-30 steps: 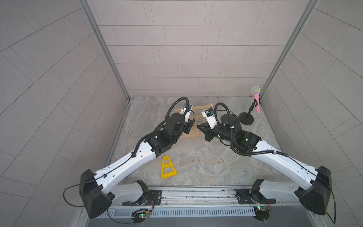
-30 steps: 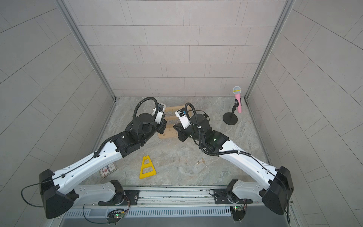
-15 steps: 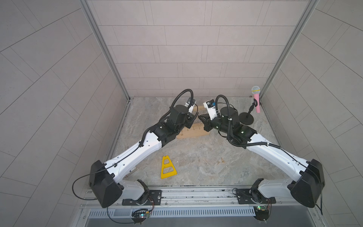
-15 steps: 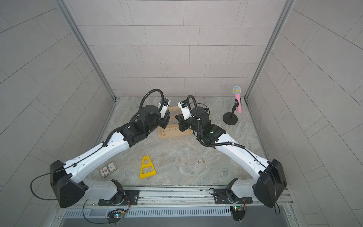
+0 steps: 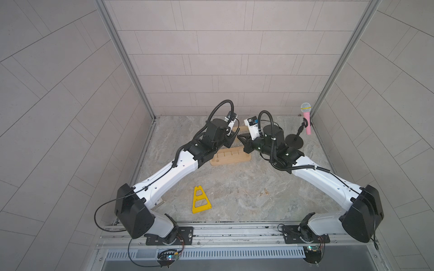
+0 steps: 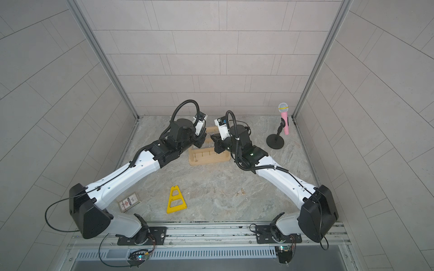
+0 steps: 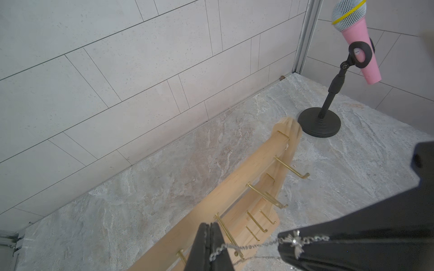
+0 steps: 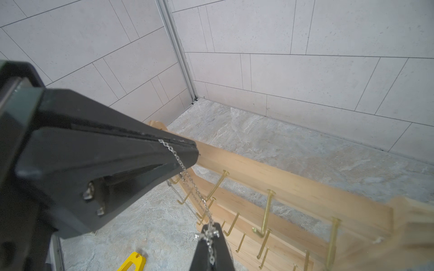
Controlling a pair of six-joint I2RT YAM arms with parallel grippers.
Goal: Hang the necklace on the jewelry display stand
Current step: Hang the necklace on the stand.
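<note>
1. In both top views the left gripper [image 5: 232,140] and right gripper [image 5: 243,139] have moved toward the back edge of the surface [image 5: 234,187] over the last second. A second ago they hung over the base [image 5: 231,160] of the stand [image 6: 211,159]. Now that base lies bare in front of them, and they meet up by the top bar [image 7: 234,180].
2. The left gripper [image 7: 209,228] has its jaws pressed together on the chain of the necklace [image 7: 253,246].
3. The right gripper [image 8: 209,231] is likewise clamped on the chain, right at the small pendant [image 7: 294,241].
4. The necklace is off the surface. A short length runs nearly taut between the two tips, and a second strand sags below it in the right wrist view.
5. That taut length crosses a hook [image 7: 226,231] of the top bar close to its tip. Whether it touches the hook cannot be told.
6. The stand is upright near the middle of the back edge, and the mic [image 5: 306,118] is at the back right corner. The yellow frame [image 5: 200,200] lies toward the front edge, well apart.
7. The carry looks all but done, since the chain is now level with the top row of hooks.
8. The likely remaining step is to lower the strand behind a hook's upturned tip and then let go. The chain is thin, so it could slide off the tip or catch a neighbouring hook.
</note>
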